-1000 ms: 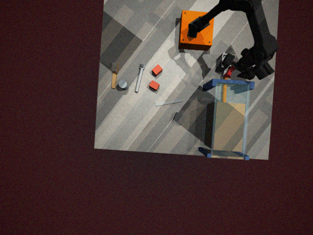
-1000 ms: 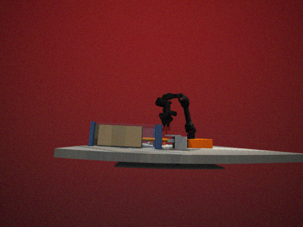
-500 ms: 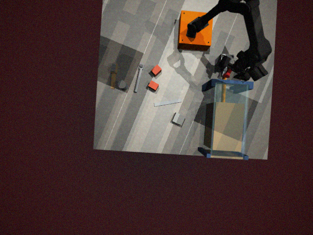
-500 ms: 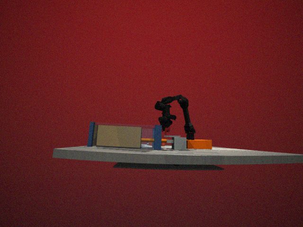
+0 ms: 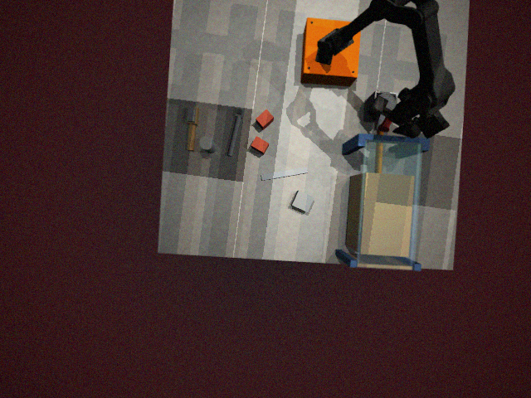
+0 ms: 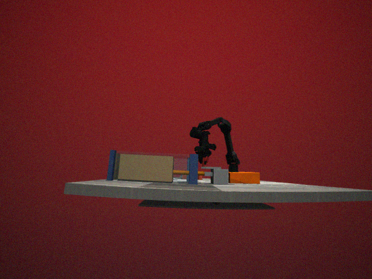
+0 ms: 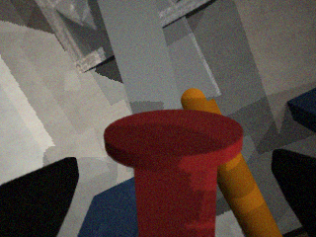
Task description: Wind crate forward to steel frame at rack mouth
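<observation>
The tan crate sits flat inside the clear-panelled cubby, with a gap between its front and the blue frame at the mouth. An orange strap runs from the crate through the mouth to the grey winch. The handle's grey crank arm lies level over the winch; its key is hidden. Its red knob stands upright at the arm's end. My gripper is open, one finger on each side of the knob, with gaps between.
The blue frame's posts stand close to the gripper. An orange block is beside the winch. Farther left lie a hammer, a wrench, a grey cylinder, red blocks, a thin strip and a grey block.
</observation>
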